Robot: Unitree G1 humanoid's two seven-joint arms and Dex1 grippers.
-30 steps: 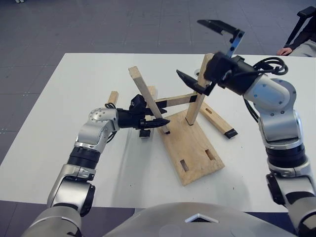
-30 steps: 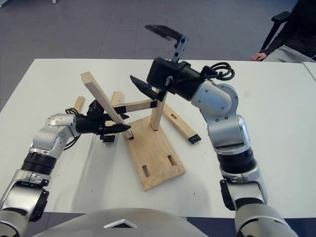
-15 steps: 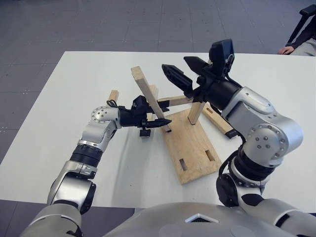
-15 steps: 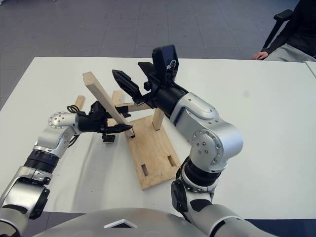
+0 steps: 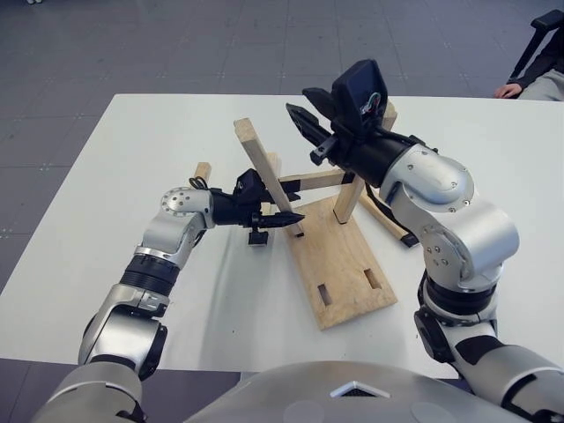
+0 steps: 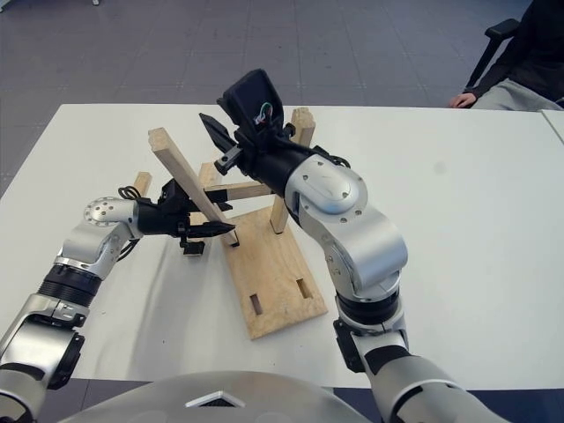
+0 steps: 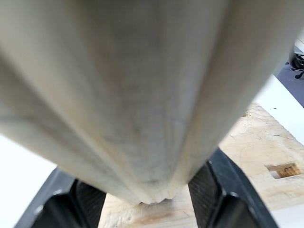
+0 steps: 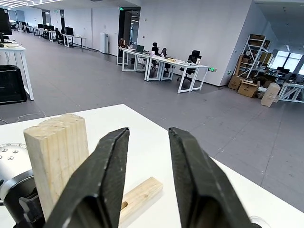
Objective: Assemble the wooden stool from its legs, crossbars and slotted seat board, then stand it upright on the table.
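Observation:
The slotted seat board (image 5: 342,269) lies flat on the white table (image 5: 106,203). One wooden leg (image 5: 355,185) stands upright in it, with a crossbar (image 5: 315,180) running left from it. A second leg (image 5: 264,172) leans tilted, and my left gripper (image 5: 280,217) is shut on its lower end by the board's edge. In the left wrist view this leg (image 7: 133,95) sits between the black pads (image 7: 209,185). My right gripper (image 5: 305,110) hovers nearly closed above the crossbar, close to the tilted leg's top (image 8: 57,156), with nothing between its fingers (image 8: 102,180).
Another loose leg (image 5: 389,220) lies on the table behind the board's right side. A short wooden piece (image 5: 203,171) lies behind my left arm. Bare tabletop stretches to the left and along the front edge.
My right arm has shifted slightly left at the same height from the upright leg to beside the tilted leg's top, its fingers now closer together. The left gripper has kept its hold.

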